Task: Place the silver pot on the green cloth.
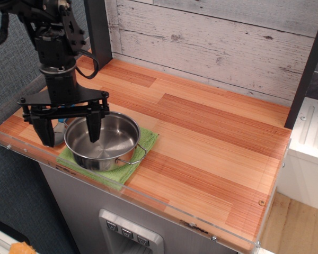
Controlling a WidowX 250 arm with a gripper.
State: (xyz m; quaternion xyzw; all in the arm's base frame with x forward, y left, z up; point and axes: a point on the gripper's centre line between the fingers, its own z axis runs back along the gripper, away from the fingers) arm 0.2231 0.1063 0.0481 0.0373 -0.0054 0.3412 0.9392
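The silver pot rests upright on the green cloth near the counter's front left corner; one wire loop handle points right. Above the pot's left rim my gripper hangs open, its black fingers spread wide and apart from the metal. One finger is over the pot's inside, the other is outside to the left. Nothing is between them.
A blue-handled metal spoon lies behind my gripper, mostly hidden. A dark post stands at the back left and another at the right. A clear plastic lip runs along the front edge. Bare wood counter stretches right.
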